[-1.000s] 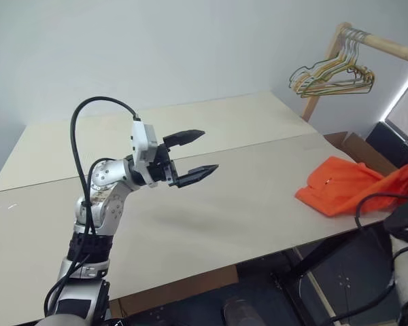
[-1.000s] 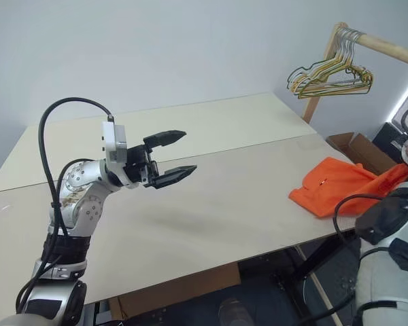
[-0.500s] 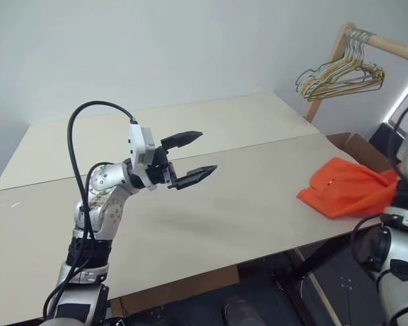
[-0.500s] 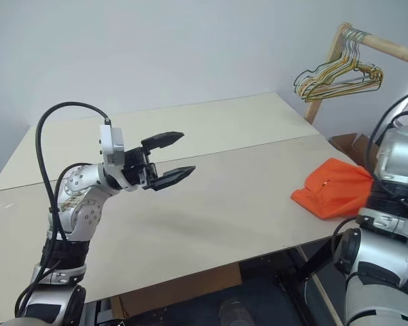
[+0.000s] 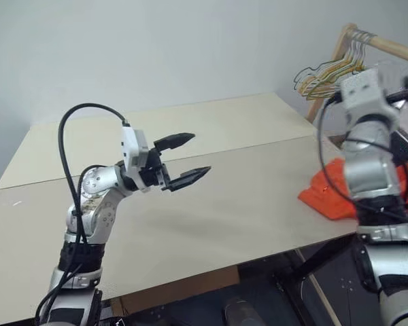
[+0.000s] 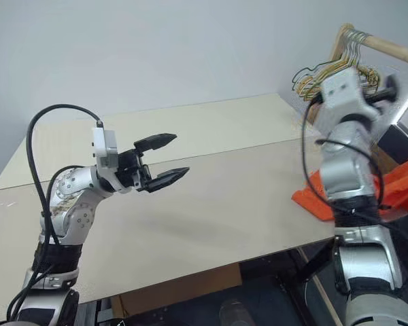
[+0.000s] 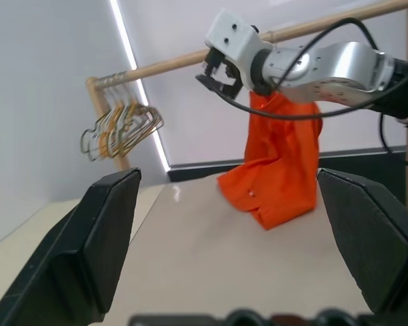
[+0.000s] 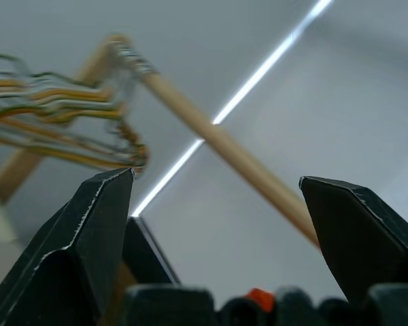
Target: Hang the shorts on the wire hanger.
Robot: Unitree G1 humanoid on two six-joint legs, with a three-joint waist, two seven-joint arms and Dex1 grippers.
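Observation:
The bright orange shorts (image 5: 324, 192) lie crumpled at the table's right edge, partly hidden behind my right arm; they also show in the left wrist view (image 7: 279, 166). The wire hangers are on the wooden rail. My left gripper (image 5: 200, 154) hovers open and empty above the middle left of the table, pointing right. My right arm stands raised in front of the shorts. Its gripper (image 7: 214, 71) is up near the rail's height, open with nothing between its fingers (image 8: 95, 224), facing the wooden rail.
A bunch of yellow, green and pale wire hangers (image 5: 319, 75) hangs at the far end of a wooden rail (image 5: 387, 46) on a slanted post at the back right. The pale table (image 5: 224, 217) spreads wide between the two arms.
My right arm has swung up from low at the right edge, and now covers part of the shorts. The left arm has hardly moved. The shorts lie as before.

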